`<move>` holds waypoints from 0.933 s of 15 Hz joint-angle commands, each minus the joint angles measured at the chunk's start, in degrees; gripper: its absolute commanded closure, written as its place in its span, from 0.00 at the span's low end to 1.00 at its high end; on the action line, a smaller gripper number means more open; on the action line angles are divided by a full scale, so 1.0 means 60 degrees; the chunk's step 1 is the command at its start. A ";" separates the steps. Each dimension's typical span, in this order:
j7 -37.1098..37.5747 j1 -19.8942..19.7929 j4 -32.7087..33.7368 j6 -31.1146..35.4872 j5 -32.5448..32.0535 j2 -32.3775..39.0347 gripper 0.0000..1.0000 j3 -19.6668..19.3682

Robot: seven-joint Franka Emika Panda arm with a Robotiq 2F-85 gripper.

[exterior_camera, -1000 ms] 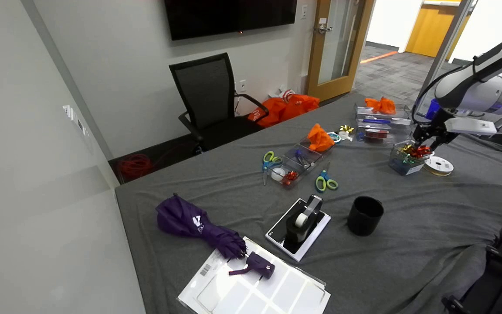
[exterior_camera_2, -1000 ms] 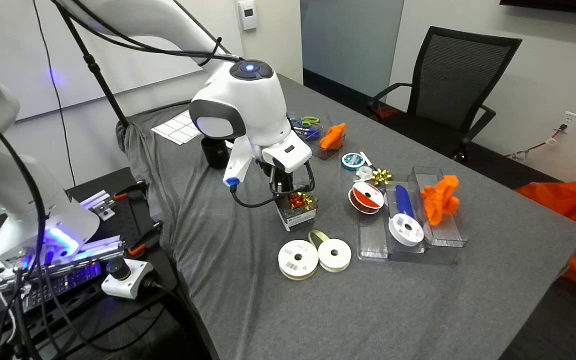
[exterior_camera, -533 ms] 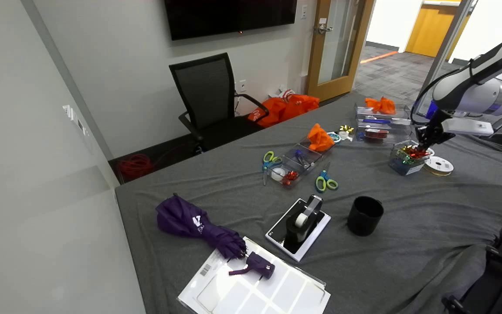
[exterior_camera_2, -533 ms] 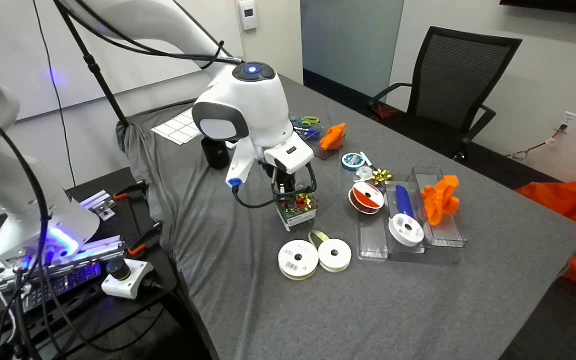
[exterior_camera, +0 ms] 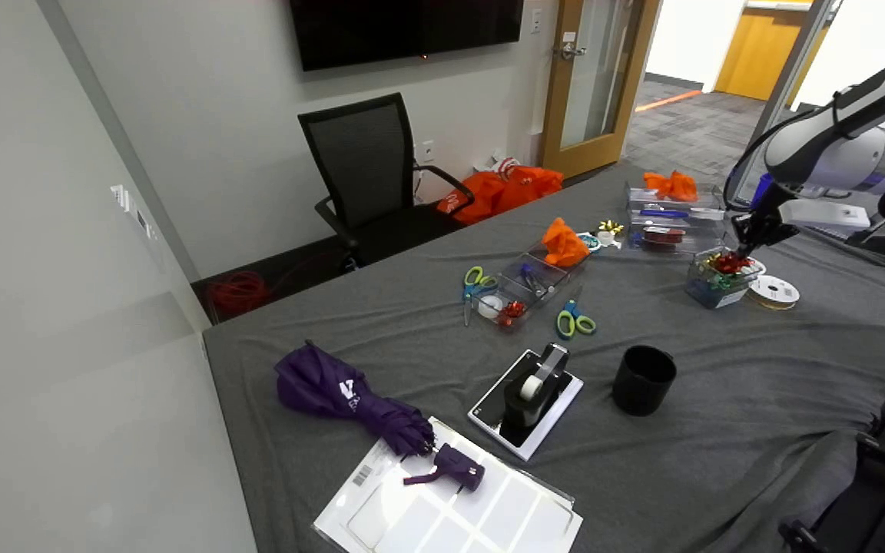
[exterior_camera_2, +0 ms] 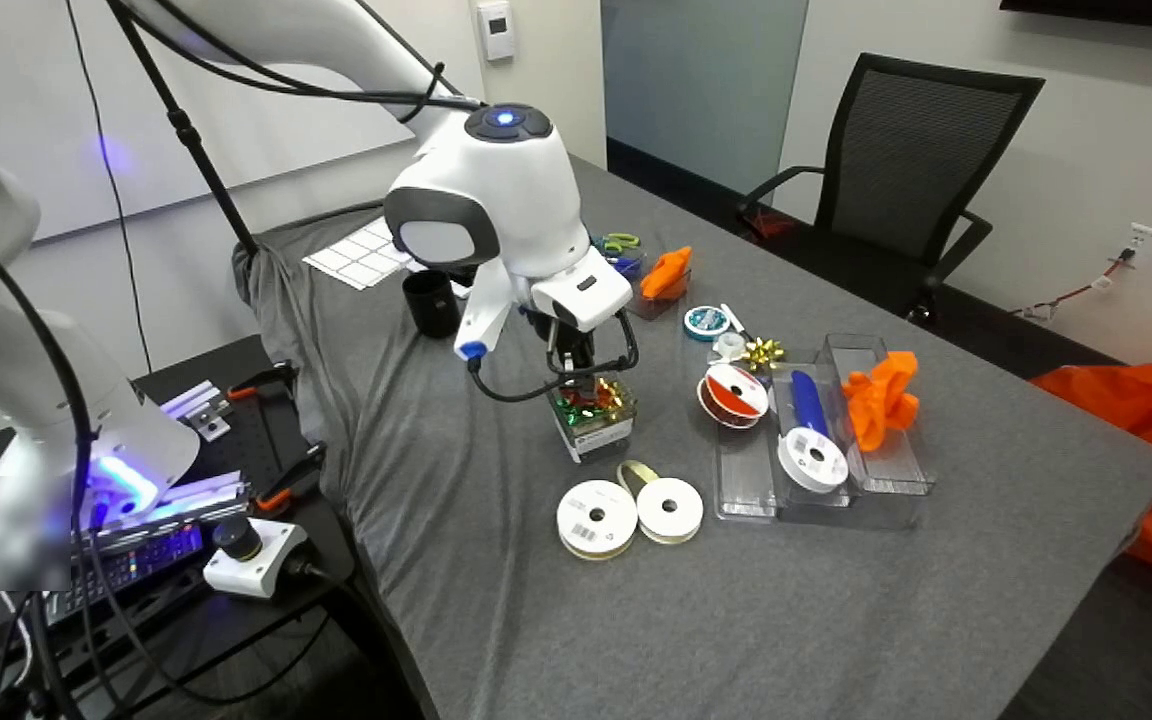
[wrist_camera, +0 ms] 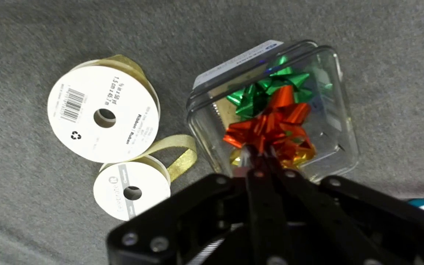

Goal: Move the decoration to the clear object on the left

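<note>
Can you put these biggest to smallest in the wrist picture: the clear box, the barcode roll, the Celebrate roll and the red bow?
1. Clear box
2. Barcode roll
3. Red bow and Celebrate roll: too alike to rank, and the bow is partly hidden.

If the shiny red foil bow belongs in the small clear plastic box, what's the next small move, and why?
I'd probably ease the black gripper open and let the shiny red foil bow go: in the wrist view the gripper appears shut on the bow's edge, and the bow shows within the rim of the small clear plastic box, overlapping the shiny green bow and shiny gold bow.
</note>
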 commanded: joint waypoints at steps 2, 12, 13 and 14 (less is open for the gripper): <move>0.0299 -0.0125 0.0246 -0.1733 -0.0100 -0.0966 1.00 0.0082; 0.1006 0.0688 0.0438 -0.2750 0.1669 -0.1813 0.99 0.0647; 0.1157 0.0818 0.0457 -0.2762 0.1777 -0.1850 0.99 0.0727; 0.1257 0.0895 0.0463 -0.2762 0.1799 -0.1872 0.99 0.0763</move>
